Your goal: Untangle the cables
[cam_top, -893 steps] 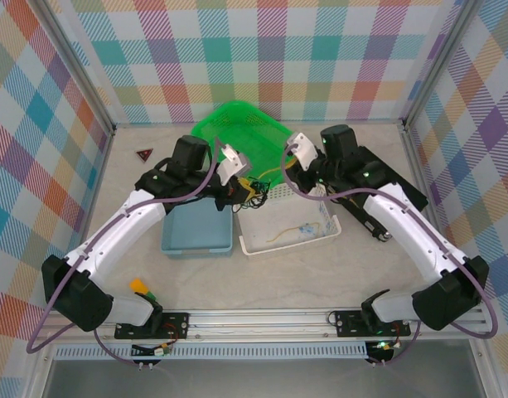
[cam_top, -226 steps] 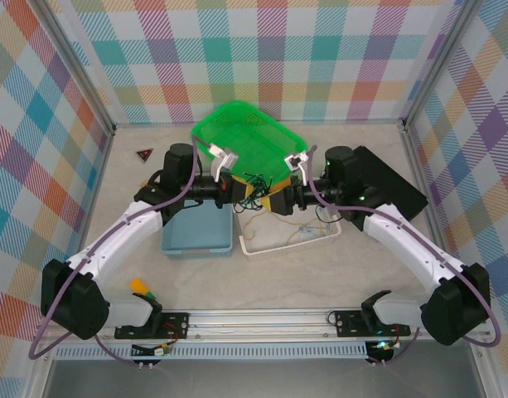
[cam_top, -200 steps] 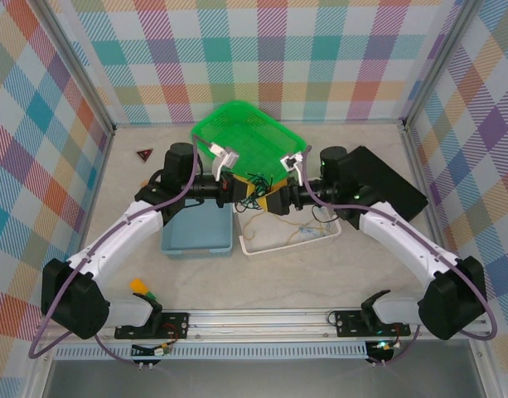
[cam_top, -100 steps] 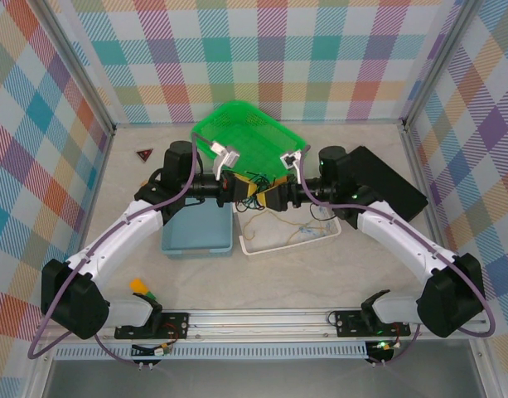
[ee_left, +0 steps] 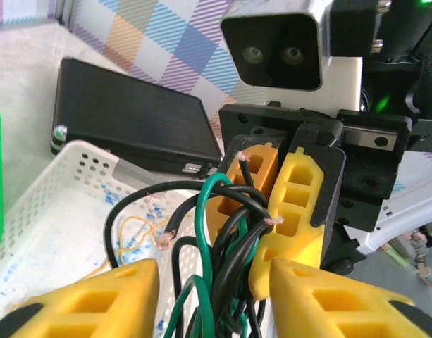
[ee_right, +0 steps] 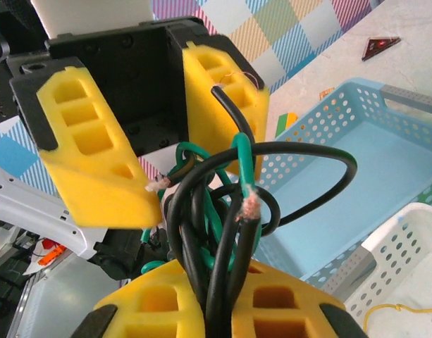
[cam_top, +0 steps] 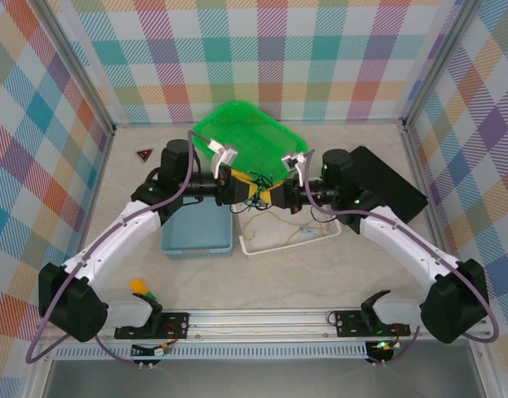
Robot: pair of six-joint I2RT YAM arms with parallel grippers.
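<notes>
We see the two arms meeting over the middle of the table, their grippers pointing at each other just near of the green basket. The cables hang between them as a small knot of black and dark green strands, held off the table above the gap between the blue basket on the left and the white tray on the right. In the right wrist view, the right gripper has its yellow fingers clenched on the cables, with the black strands pinched in the seam between them. In that view the left gripper stands released, its fingers well apart, and the knot sits in front of the gap, near one fingertip. Whether any strand touches that fingertip we cannot quite tell. The left wrist view agrees: the left gripper is spread wide with the cables loose between its fingers. Beyond them the right gripper squeezes the far end of the bundle. A thin tan-yellow strand lies curled apart in the white tray. A flat black box lies at the far right, and a small red triangle at the far left.
</notes>
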